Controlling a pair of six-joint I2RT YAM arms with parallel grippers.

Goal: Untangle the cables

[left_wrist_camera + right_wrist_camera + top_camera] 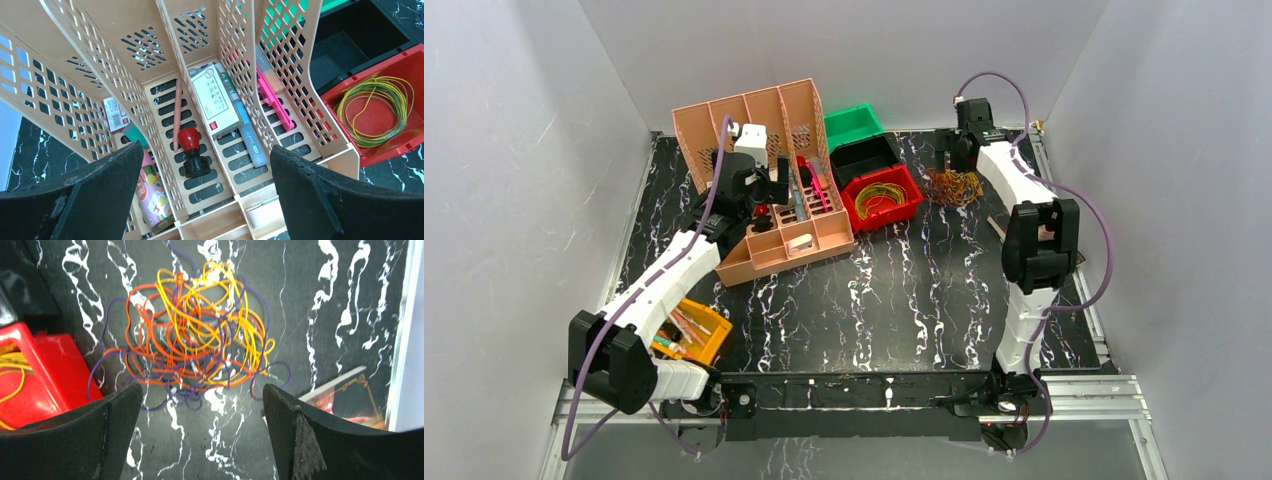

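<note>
1. Lying on the bare bench toward its far right corner, the cables [954, 187] form one loose knot of orange, yellow, red and dark purple-blue loops, just right of the red bin [910, 205].
2. Right gripper [200, 390]: it hangs directly over that knot with its fingers spread wide. Both dark pads are clear of the wires and pinch nothing.
3. In the right wrist view the cables [195, 340] spread between and beyond the two fingertips. A few purple strands trail out toward the red bin [45, 370].
4. Near the bench's right edge lies what may be a clear packet [345, 390]. The view is too partial to be sure.
5. Left gripper [206, 150]: also spread wide and holding nothing, it hovers above the peach perforated organizer [280, 60] at the bench's far left.
6. Below it, in the organizer's slots, sit a red-topped stamp [189, 150], a white box [216, 100] and a pink tool [274, 97].
7. A coil of yellow and green wire [395, 131] rests inside the red bin, apart from the tangle.
8. A black bin [864, 155] and a green bin [854, 125] stand behind the red one. A yellow bin [709, 335] sits near the bench's near left corner.
</note>
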